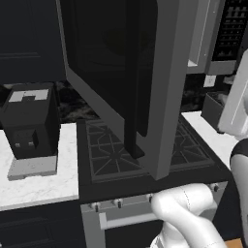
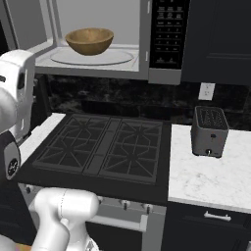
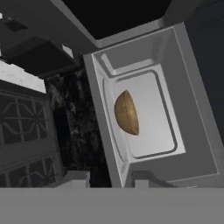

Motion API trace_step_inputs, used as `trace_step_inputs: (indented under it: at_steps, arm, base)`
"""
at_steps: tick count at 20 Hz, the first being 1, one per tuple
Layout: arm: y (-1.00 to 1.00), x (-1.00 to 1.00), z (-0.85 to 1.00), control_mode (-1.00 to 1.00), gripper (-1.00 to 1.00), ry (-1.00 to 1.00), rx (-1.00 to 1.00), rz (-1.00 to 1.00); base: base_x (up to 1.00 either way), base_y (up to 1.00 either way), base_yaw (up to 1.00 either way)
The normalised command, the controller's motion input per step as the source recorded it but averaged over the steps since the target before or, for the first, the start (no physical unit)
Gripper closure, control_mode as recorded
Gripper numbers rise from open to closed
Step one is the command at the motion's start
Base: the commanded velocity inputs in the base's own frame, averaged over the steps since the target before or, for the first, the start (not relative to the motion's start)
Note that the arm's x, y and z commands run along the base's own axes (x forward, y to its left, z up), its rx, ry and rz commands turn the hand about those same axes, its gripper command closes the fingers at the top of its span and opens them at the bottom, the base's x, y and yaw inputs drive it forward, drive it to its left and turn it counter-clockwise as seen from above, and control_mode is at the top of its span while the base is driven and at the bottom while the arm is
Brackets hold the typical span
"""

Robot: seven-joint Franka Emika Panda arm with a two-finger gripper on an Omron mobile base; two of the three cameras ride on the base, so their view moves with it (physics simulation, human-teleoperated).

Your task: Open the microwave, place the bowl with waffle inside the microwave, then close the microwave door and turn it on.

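From the left base view, the microwave door (image 1: 121,72) stands swung wide open, its dark glass and vertical handle bar hanging over the stove (image 1: 140,155); a black coffee machine (image 1: 29,121) sits on the tabletop (image 1: 43,186) to the left. Seen from the right base view, the bowl (image 2: 89,41) rests on the turntable inside the open microwave (image 2: 147,49), with a toaster (image 2: 209,131) at right. Along the hand view, the bowl sits centred in the cavity; whether the fingers are open or closed, I cannot tell.
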Motion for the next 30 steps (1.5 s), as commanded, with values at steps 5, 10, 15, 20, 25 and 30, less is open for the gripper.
trace_step_inputs:
  at_steps: [5, 10, 15, 20, 25, 30]
  arm:
    - [0.15, -1.0, 0.0, -1.0, 1.0, 0.01, -0.01, 0.07]
    - [0.48, -0.87, 0.0, -1.0, 1.0, 0.13, -0.09, 0.1]
    - [0.68, -0.45, -0.02, -1.0, 1.0, 0.07, -0.11, 0.02]
    - [0.38, -0.21, 0.0, -1.0, 1.0, -0.02, -0.08, 0.0]
    - [0.22, -0.28, -0.02, -1.0, 1.0, -0.1, -0.09, 0.0]
    - [0.4, -0.21, -0.13, -1.0, 1.0, -0.15, -0.15, 0.0]
  base:
    - [0.0, 0.0, 0.0]
    - [0.0, 0.0, 0.0]
    - [0.0, 0.0, 0.0]
    - [0.0, 0.0, 0.0]
    - [0.0, 0.0, 0.0]
    - [0.0, 0.0, 0.0]
